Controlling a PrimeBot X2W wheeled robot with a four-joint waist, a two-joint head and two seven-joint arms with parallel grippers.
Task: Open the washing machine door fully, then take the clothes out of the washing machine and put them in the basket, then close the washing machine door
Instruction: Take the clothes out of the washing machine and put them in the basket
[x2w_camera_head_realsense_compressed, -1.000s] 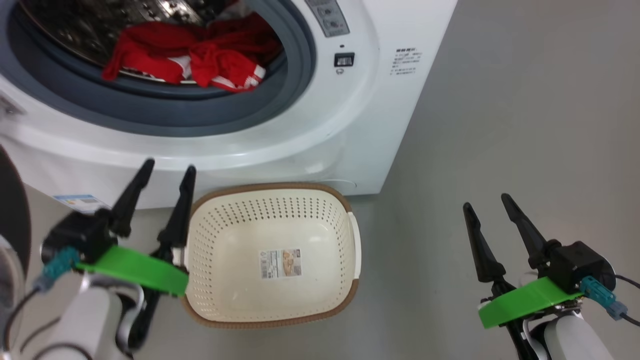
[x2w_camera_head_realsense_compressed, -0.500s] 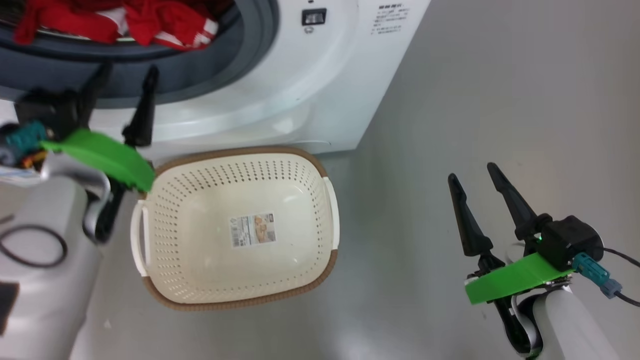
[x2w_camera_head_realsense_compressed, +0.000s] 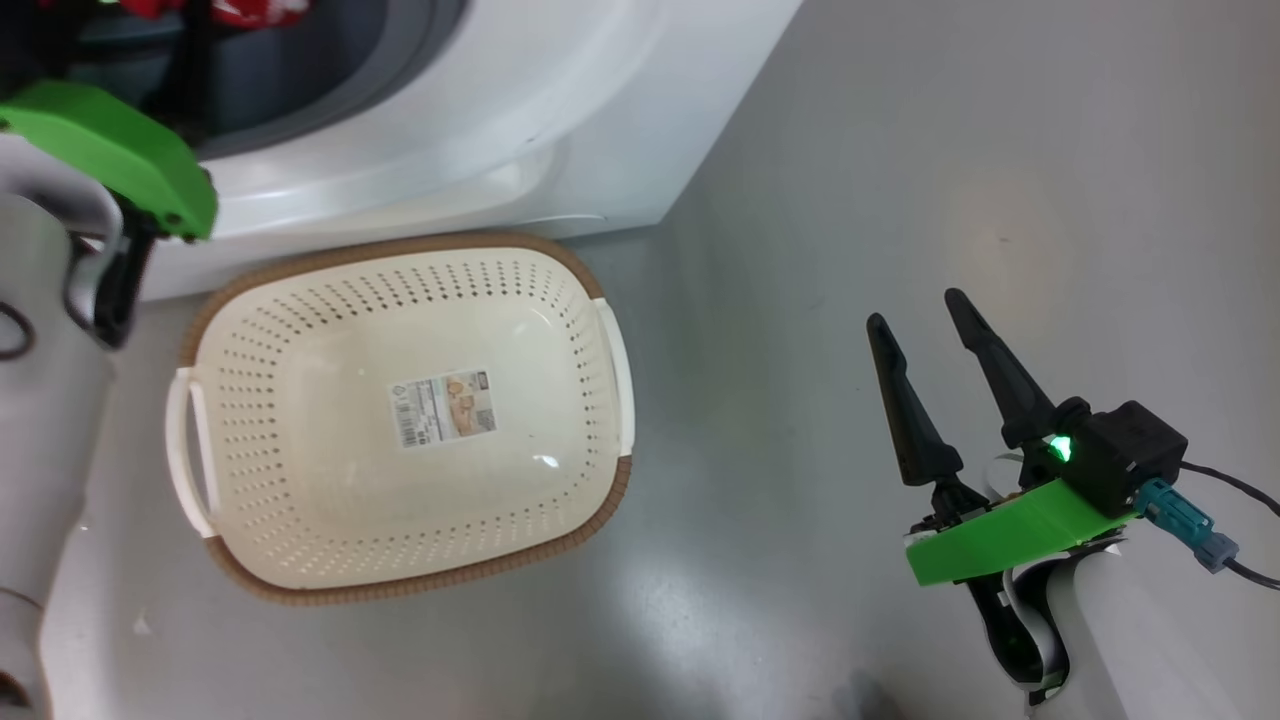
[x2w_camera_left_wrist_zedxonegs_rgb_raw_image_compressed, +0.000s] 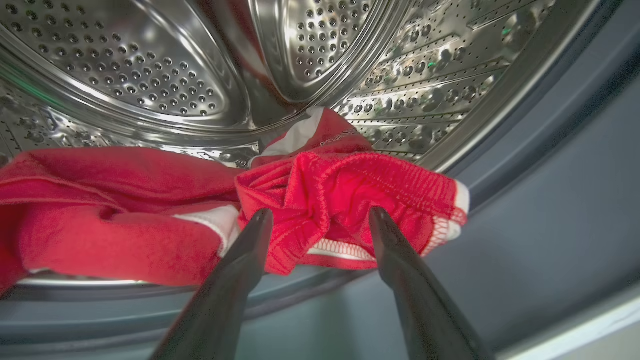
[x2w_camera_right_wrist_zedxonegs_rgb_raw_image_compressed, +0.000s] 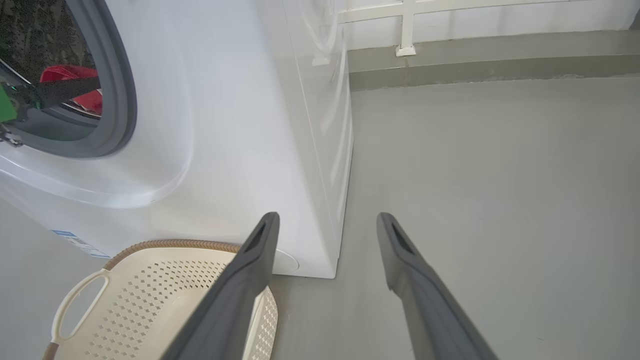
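Over at nine o'clock, cream perforated plastic basket (x2w_camera_head_realsense_compressed: 300, 480) bears an unreadable paper label (x2w_camera_head_realsense_compressed: 443, 408); red white-striped clothes (x2w_camera_left_wrist_zedxonegs_rgb_raw_image_compressed: 325, 195) lie in the steel drum (x2w_camera_left_wrist_zedxonegs_rgb_raw_image_compressed: 150, 75), left gripper (x2w_camera_left_wrist_zedxonegs_rgb_raw_image_compressed: 320, 211) and right gripper (x2w_camera_head_realsense_compressed: 912, 306) both spread.

Both splayed wide: left claw (x2w_camera_left_wrist_zedxonegs_rgb_raw_image_compressed: 320, 212) extends forward, right claw (x2w_camera_head_realsense_compressed: 916, 308) hovers low.

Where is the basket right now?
In the head view the basket sits empty on the floor, left of centre, just in front of the washing machine and to the left of the open right gripper.
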